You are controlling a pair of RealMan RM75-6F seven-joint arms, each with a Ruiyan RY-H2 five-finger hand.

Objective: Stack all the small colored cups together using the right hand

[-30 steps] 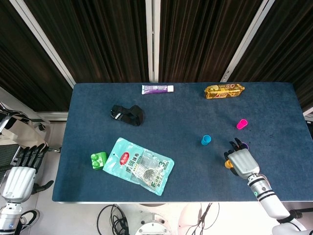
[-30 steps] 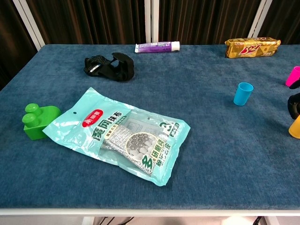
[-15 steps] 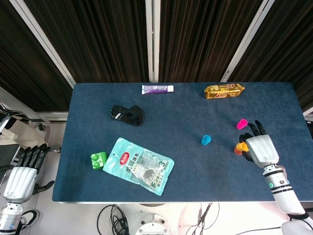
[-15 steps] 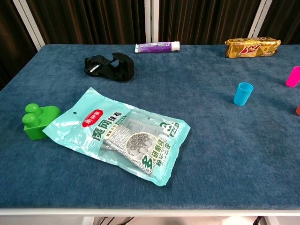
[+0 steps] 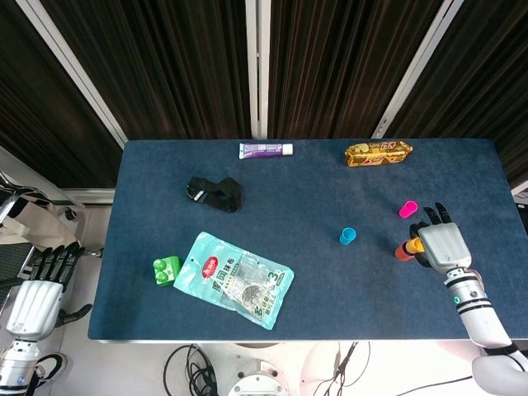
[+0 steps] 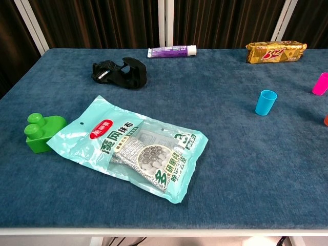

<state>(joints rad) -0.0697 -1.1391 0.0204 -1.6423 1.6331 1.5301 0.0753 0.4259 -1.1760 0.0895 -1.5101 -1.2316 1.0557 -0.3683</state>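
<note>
A table (image 5: pixel 313 190) covered in dark blue cloth is seen. At its centre a blue cup (image 5: pixel 347 237) stands upright. A toothpaste tube (image 5: pixel 266 150) lies at 11 o'clock, a gold snack pack (image 5: pixel 379 153) at 1, a pink cup (image 5: pixel 408 209) at 3, a black strap (image 5: pixel 214 193) at 10, and a teal pouch (image 5: pixel 235 279) with a green block (image 5: pixel 166 270) just beside it at 8.
</note>
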